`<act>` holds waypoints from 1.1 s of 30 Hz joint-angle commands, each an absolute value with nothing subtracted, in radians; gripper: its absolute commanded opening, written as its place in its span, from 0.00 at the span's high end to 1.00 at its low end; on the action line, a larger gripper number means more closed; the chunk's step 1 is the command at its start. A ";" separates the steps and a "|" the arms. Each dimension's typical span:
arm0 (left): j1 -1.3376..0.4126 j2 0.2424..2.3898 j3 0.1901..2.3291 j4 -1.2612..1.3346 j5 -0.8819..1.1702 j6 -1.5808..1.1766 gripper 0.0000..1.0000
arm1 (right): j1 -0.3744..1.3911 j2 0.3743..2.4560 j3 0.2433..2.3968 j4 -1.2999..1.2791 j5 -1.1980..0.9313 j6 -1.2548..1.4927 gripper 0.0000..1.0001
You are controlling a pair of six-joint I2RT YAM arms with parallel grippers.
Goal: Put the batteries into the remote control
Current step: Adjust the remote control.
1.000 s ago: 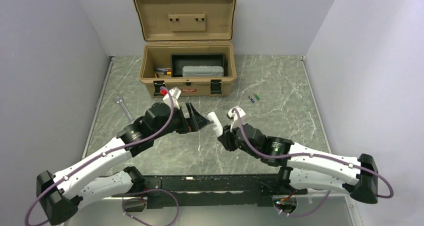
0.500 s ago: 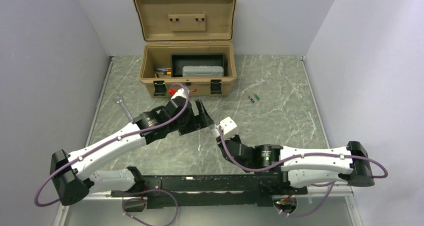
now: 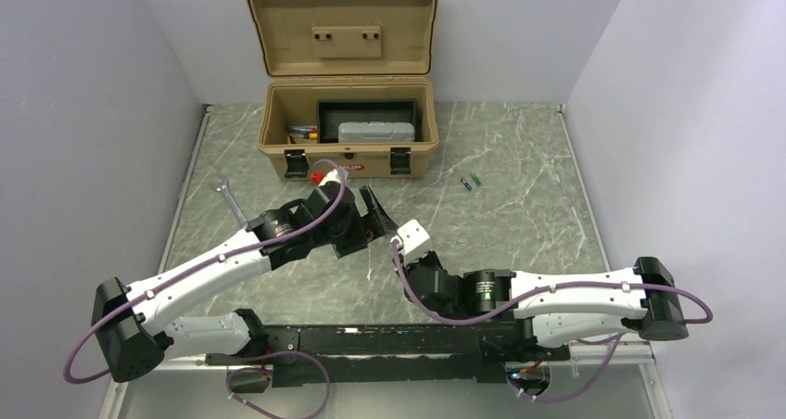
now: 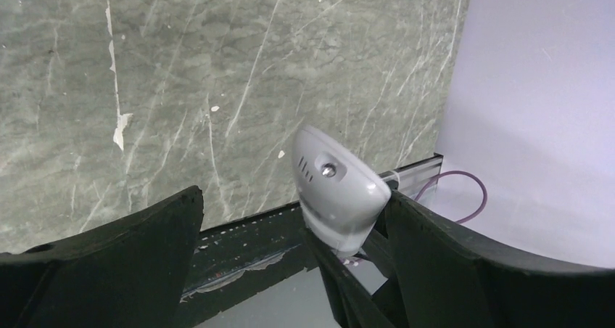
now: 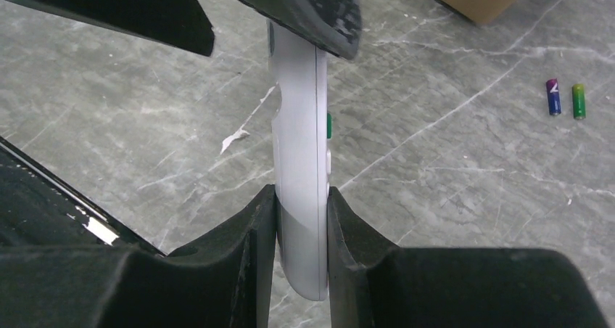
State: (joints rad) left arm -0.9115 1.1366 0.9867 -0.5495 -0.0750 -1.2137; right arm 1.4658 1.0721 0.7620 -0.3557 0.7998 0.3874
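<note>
The remote control (image 5: 301, 146), a slim white bar seen edge-on, is clamped at its lower end by my right gripper (image 5: 301, 197). Its far end (image 4: 337, 186) pokes between the wide-apart fingers of my open left gripper (image 4: 294, 205), nearer the right finger; I cannot tell whether they touch. From above, both grippers meet mid-table, left gripper (image 3: 380, 213) and right gripper (image 3: 405, 252), with the remote mostly hidden under the right wrist. The batteries, one purple (image 5: 553, 97) and one green (image 5: 578, 101), lie side by side on the table, small in the top view (image 3: 471, 182).
An open tan toolbox (image 3: 345, 150) stands at the back of the marble table with a grey case and small items inside. A silver wrench (image 3: 225, 196) lies at the left. The black mounting rail (image 3: 371, 337) runs along the near edge.
The right arm has turned its gripper a little with the remote. The left gripper has only shifted a little, with its open fingers round the remote's far end.
</note>
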 commanded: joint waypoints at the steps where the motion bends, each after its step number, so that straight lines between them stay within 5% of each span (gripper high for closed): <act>1: -0.915 1.125 0.987 -0.506 -0.053 -1.288 0.03 | 1.489 1.102 0.836 -0.312 0.838 0.350 1.00; 10: -0.915 1.130 1.001 -0.489 -0.032 -1.293 0.12 | 1.522 1.155 0.873 -0.320 0.891 0.337 1.00; 17: -0.915 1.123 0.997 -0.492 -0.021 -1.287 0.39 | 1.541 1.186 0.907 -0.398 0.982 0.349 1.00; 33: -0.914 1.118 0.980 -0.475 -0.020 -1.287 0.47 | 1.617 1.353 1.030 -0.562 1.158 0.361 1.00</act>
